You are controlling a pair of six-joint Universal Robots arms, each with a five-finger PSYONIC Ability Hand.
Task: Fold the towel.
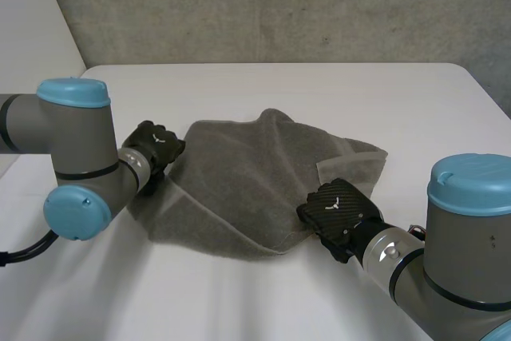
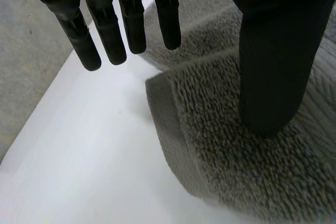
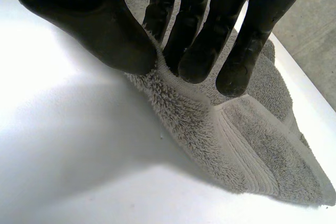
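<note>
A grey towel (image 1: 247, 181) lies rumpled in the middle of the white table (image 1: 263, 85), with one part lapped over on the right. My left hand (image 1: 156, 149) is at the towel's left edge. In the left wrist view its fingers (image 2: 107, 30) hang straight over bare table, and its thumb (image 2: 273, 66) stands above the towel (image 2: 236, 171). A towel corner lies in the gap between them, ungripped, so this hand is open. My right hand (image 1: 339, 209) is at the near right edge. In its wrist view the right hand (image 3: 199, 40) pinches the towel (image 3: 252, 145) edge between thumb and fingers.
A concrete wall (image 1: 279, 5) rises behind the table's far edge. Bare white tabletop lies on all sides of the towel, widest at the far right (image 1: 431, 109). My two arms come in at the near left and near right.
</note>
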